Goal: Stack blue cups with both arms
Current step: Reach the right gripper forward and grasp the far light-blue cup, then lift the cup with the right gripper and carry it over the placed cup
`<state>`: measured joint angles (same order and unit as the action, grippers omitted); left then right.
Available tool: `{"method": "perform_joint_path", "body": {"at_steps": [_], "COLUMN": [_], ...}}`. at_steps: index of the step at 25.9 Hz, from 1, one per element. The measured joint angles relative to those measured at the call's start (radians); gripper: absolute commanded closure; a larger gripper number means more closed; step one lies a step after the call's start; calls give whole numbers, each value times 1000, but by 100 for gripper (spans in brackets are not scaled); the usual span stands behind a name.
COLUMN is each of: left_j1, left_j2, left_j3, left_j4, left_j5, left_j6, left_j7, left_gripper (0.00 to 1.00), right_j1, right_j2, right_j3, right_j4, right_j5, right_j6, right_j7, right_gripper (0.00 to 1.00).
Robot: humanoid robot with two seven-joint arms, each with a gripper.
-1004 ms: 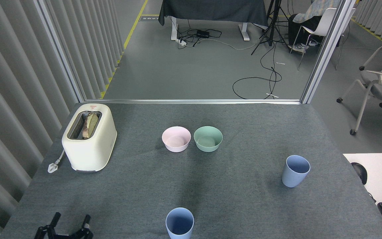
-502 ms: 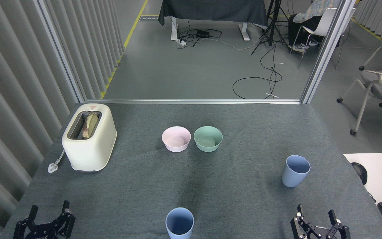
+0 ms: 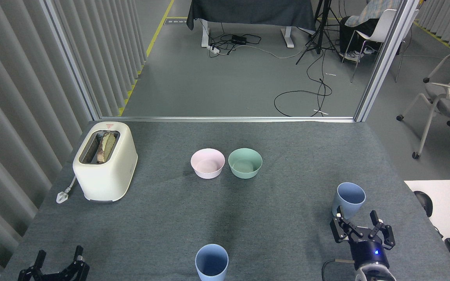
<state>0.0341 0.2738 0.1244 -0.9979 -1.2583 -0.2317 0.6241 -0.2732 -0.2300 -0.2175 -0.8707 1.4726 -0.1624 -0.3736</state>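
Observation:
Two pale-blue cups stand upright on the grey table. One blue cup (image 3: 349, 200) is at the right, the other blue cup (image 3: 211, 262) at the near edge in the middle. My right gripper (image 3: 357, 217) is open just in front of the right cup, its black fingers spread close to the cup's base and holding nothing. Behind those fingers sits a dark wrist with a small blue light. My left gripper (image 3: 58, 256) stands open at the bottom left, far from both cups, with nothing between its fingers.
A cream toaster (image 3: 105, 160) with bread in its slot stands at the left, its plug on the table. A pink bowl (image 3: 208, 163) and a mint-green bowl (image 3: 245, 162) sit side by side at mid-table. A white desk (image 3: 443, 203) with a keyboard adjoins the right edge.
My right arm has come up and forward from the bottom edge until its fingers are right by the right cup. My left gripper has stayed at about the same height at the bottom left.

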Motion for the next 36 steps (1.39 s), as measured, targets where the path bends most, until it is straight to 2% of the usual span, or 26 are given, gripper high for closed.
{"method": "perform_joint_path", "body": {"at_steps": [11, 18, 25, 26, 27, 29, 32, 33, 36], "left_j1": [176, 214, 222, 222, 222, 222, 222, 222, 222], "left_j2": [-38, -41, -44, -47, -49, -53, -56, -56, -57], "left_j3": [1, 3, 2, 2, 2, 1, 1, 0, 0], "left_j4": [-121, -139, -143, -143, -143, -145, -147, -148, -148], "left_j5": [-1, 0, 0, 0, 0, -1, -1, -1, -1], "left_j6": [4, 4, 4, 4, 4, 4, 4, 4, 4], "left_j7": [19, 31, 34, 34, 34, 34, 34, 34, 34], "left_gripper": [0, 0, 0, 0, 0, 0, 0, 0, 0], "right_j1": [-135, -200, -224, -222, -223, -223, -222, -221, -222], "right_j2": [-5, -14, -40, -43, -45, -48, -53, -55, -57], "right_j3": [35, 64, 67, 67, 67, 67, 69, 70, 76], "right_j4": [177, 286, 312, 313, 314, 314, 316, 319, 323], "right_j5": [0, -1, -6, -6, -7, -7, -5, -4, 0], "right_j6": [28, 58, 71, 72, 72, 72, 71, 70, 63], "right_j7": [7, -4, -8, -8, -9, -9, -6, -5, -5], "right_gripper": [0, 0, 1, 3, 11, 37, 54, 58, 59]}}
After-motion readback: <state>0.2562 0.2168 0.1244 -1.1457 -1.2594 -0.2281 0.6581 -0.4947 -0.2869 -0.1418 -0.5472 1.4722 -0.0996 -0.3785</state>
